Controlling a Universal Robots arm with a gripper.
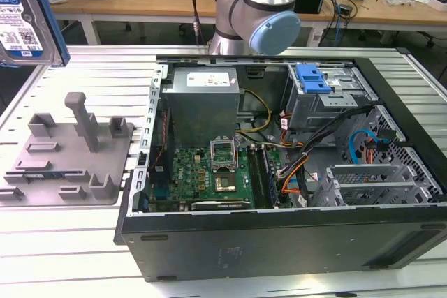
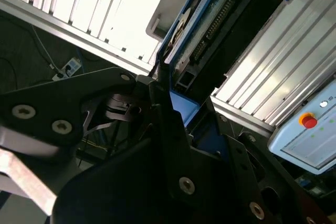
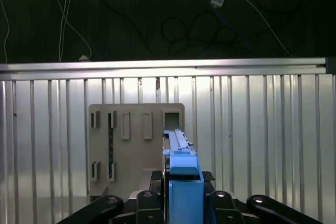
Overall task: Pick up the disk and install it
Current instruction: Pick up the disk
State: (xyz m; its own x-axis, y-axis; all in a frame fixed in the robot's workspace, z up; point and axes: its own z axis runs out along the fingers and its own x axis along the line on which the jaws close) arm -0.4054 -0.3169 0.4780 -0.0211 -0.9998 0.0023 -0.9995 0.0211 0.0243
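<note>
While the disk (image 1: 23, 13) hangs high at the exterior view's left, we see it lifted well clear of the ribbed aluminium table (image 1: 91, 61) and the grey fixture tray (image 1: 66, 162) lying on it. In the first wrist view we look along its blue carrier rail edge-on, and the gripper (image 3: 181, 184) is clamped on it, jaws pressed against the frame from both sides, with the tray beyond. Over at the exterior view's right sits the open computer case (image 1: 279, 242), well apart from the disk. Its blue latch (image 1: 312, 78) is at the far side, and the arm (image 1: 255, 5) rises behind.
</note>
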